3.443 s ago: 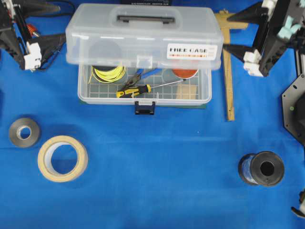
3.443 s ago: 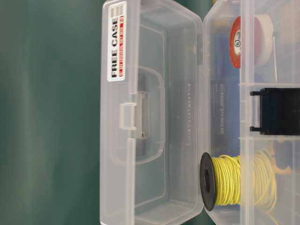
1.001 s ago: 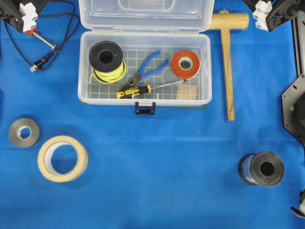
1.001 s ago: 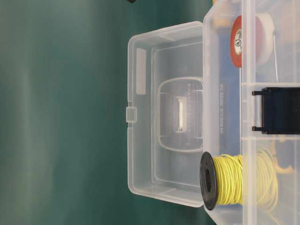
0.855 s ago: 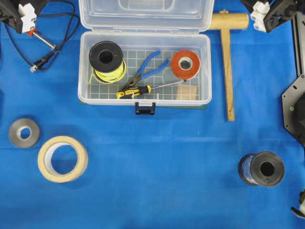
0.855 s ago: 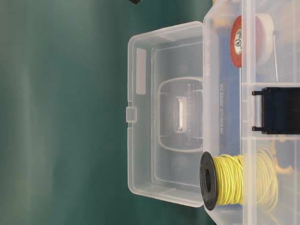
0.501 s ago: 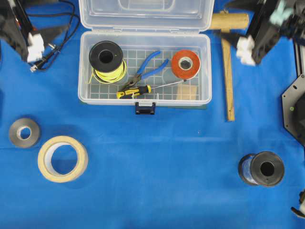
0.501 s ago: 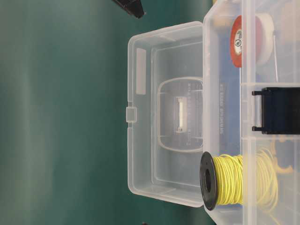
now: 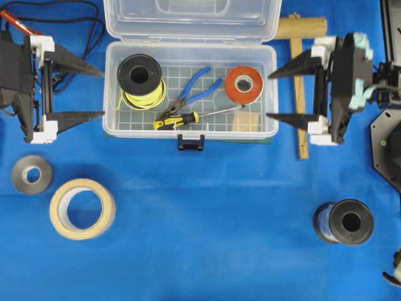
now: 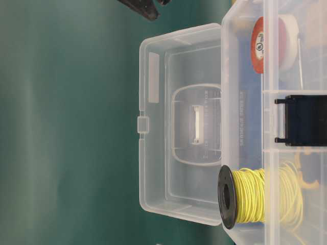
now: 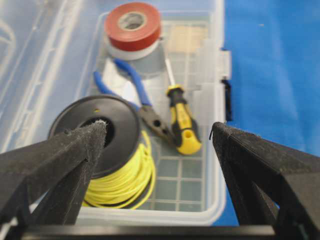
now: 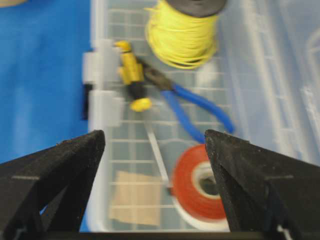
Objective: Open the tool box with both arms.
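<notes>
Tool box lying open, both grippers flanking it with fingers spread wide.
Left gripper is hovering just left of the tool box, holding nothing; box is sitting with lid flipped back; right gripper is hovering just right of it, holding nothing.

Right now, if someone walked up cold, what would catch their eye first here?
Probably the open tool box at the top middle of the blue cloth, its lid thrown back, showing a yellow wire spool, blue pliers and red tape. Next, the two black pincers, left and right, jaws wide, flanking the box without touching it.
</notes>
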Controlling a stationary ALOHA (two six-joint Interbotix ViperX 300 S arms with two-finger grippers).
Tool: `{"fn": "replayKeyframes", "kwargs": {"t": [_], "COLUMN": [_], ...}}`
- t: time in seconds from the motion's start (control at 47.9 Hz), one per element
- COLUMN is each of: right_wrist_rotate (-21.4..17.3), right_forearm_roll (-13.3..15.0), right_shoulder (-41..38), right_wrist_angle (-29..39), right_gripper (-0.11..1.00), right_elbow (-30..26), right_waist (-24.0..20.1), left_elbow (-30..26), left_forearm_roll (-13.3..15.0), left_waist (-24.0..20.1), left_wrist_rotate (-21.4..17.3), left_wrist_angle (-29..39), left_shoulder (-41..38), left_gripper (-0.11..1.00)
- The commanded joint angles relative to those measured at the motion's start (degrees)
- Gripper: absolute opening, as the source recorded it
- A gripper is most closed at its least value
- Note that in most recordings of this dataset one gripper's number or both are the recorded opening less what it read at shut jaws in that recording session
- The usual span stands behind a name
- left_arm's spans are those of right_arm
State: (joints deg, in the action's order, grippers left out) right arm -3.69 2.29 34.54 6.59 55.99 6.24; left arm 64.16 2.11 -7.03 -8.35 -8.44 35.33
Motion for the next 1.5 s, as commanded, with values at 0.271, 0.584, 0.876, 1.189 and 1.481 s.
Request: {"fn": "replayKeyframes", "kwargs": {"t": [0.271,0.584,0.876,1.189,1.481], "right_wrist_rotate": [-0.2,-2.0,-5.7,-5.7,-5.7], "right_forearm_roll": [-0.6,-0.9,-0.9,-0.7,-0.7], "right_shoulder": [8.4,24.4,29.5,29.4,29.4], "right_wrist_angle": [6.3,8.8,8.9,8.9,8.9], "right_gripper": [0.81,0.81,0.81,0.81,0.81], "right_elbow": [2.4,10.5,15.0,15.0,15.0], "right_waist": [-0.4,-0.4,-0.4,-0.4,-0.4], "left_elbow": [2.2,8.7,12.7,14.2,14.2], "left_forearm_roll": [0.2,0.4,0.3,0.3,0.3], "left_waist": [0.5,0.5,0.5,0.5,0.5], "left_wrist_rotate": [0.3,0.6,4.0,4.0,4.0], "left_wrist_angle": [0.9,4.0,9.1,9.3,9.3], "left_shoulder": [7.6,20.6,28.2,29.7,29.7], "left_gripper": [0.90,0.90,0.90,0.90,0.90]}}
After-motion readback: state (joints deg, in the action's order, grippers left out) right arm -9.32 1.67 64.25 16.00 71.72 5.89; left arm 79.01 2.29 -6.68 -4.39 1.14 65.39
